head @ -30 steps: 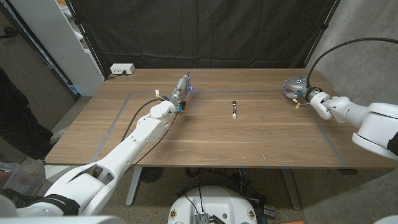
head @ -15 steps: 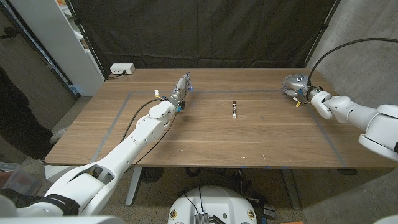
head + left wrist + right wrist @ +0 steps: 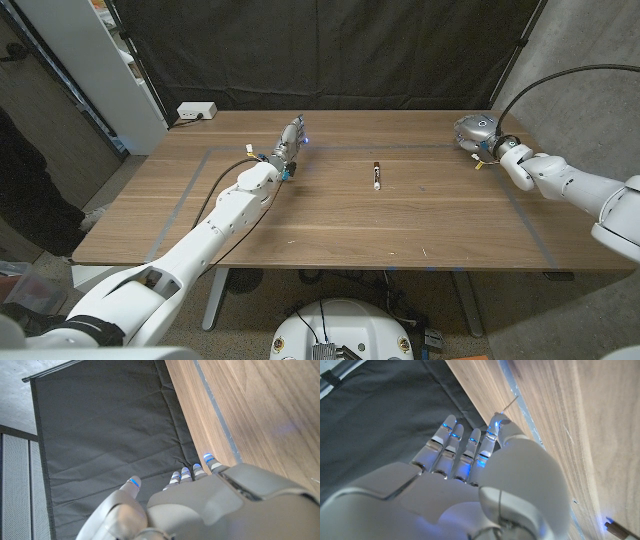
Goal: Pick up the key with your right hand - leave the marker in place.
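The dark marker (image 3: pixel 376 176) lies on the wooden table (image 3: pixel 330 225) near its middle, nothing touching it. My right hand (image 3: pixel 474 131) hovers over the table's far right corner area, its fingers bunched together. In the right wrist view the right hand (image 3: pixel 470 480) has its thumb pressed against the fingers, and a thin metal sliver (image 3: pixel 509 402) of the key pokes out past the fingertips. The rest of the key is hidden. My left hand (image 3: pixel 290 140) stands at the back left of the marker with straight fingers and holds nothing; its back (image 3: pixel 200 505) faces the wrist camera.
A white power strip (image 3: pixel 196 110) sits at the table's back left corner. Grey tape lines (image 3: pixel 185 190) mark a rectangle on the tabletop. A black curtain (image 3: pixel 320 50) hangs behind the table, and a white shelf (image 3: pixel 90 60) stands to the left.
My right hand has risen slightly and moved toward the table's back edge. The left hand and the marker have stayed put.
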`<state>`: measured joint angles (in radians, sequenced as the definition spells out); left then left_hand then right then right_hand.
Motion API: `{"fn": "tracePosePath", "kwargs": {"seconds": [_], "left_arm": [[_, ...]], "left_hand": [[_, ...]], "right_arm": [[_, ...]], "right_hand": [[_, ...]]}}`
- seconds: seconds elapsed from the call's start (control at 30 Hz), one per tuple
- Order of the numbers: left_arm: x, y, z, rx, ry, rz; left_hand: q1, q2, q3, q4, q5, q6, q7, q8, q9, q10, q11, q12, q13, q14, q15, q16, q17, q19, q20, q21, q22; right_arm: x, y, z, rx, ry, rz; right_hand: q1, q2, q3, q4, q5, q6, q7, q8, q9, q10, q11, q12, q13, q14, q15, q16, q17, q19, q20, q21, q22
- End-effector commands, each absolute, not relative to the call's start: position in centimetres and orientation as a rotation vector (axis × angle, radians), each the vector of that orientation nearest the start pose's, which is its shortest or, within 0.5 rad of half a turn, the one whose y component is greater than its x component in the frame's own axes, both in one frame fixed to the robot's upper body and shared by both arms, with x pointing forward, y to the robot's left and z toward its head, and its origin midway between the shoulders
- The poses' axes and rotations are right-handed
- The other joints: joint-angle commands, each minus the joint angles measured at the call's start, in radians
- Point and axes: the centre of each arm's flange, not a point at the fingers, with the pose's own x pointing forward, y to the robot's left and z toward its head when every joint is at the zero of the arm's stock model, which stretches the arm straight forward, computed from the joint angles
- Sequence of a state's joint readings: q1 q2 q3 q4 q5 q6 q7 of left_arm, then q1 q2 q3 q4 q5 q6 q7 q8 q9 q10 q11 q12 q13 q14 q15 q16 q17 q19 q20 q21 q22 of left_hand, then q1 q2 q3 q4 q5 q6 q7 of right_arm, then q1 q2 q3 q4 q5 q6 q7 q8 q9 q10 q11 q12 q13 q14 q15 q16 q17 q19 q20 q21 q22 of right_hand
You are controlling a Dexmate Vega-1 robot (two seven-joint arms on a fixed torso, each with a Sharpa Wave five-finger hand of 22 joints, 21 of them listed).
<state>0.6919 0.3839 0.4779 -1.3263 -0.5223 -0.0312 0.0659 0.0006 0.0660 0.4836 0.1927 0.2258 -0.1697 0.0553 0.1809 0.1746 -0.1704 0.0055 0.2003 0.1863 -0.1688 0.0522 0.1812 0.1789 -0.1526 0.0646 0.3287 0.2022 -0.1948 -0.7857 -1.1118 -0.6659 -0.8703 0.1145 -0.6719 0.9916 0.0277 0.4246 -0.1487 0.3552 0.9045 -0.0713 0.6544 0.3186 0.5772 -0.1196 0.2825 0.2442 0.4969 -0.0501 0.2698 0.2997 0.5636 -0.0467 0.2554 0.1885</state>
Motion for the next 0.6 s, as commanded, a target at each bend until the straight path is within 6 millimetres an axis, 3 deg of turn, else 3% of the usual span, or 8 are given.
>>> {"fn": "tracePosePath", "kwargs": {"seconds": [0.03, 0.6], "left_arm": [[67.0, 19.3, 1.1, 0.042, -0.495, -0.263], [65.9, 20.0, 0.8, 0.036, -0.521, -0.269]], "left_hand": [[-0.010, 0.099, -0.004, 0.001, 0.006, -0.048, 0.006, -0.001, 0.001, -0.073, 0.004, 0.000, 0.003, -0.099, 0.004, 0.004, 0.004, -0.007, -0.003, -0.001, 0.004], [-0.009, 0.102, -0.008, 0.001, 0.008, -0.049, 0.007, 0.000, 0.001, -0.074, 0.002, 0.001, 0.003, -0.099, 0.004, 0.005, 0.004, -0.007, -0.002, -0.002, 0.004]], "right_arm": [[67.9, -44.0, 6.0, -2.046, -0.670, -0.517], [65.8, -43.8, 7.0, -2.039, -0.671, -0.585]], "right_hand": [[0.008, 0.005, -0.005, 0.001, 0.007, 0.013, 0.004, 0.087, 0.050, 0.009, 0.001, -0.006, 0.002, 0.009, -0.167, -0.002, 0.002, 0.005, -0.007, 0.004, 0.002], [0.014, 0.007, -0.016, 0.001, 0.009, 0.013, 0.004, 0.092, 0.034, 0.014, -0.005, -0.011, 0.005, 0.010, -0.169, -0.005, 0.004, 0.003, -0.010, 0.003, 0.002]]}}
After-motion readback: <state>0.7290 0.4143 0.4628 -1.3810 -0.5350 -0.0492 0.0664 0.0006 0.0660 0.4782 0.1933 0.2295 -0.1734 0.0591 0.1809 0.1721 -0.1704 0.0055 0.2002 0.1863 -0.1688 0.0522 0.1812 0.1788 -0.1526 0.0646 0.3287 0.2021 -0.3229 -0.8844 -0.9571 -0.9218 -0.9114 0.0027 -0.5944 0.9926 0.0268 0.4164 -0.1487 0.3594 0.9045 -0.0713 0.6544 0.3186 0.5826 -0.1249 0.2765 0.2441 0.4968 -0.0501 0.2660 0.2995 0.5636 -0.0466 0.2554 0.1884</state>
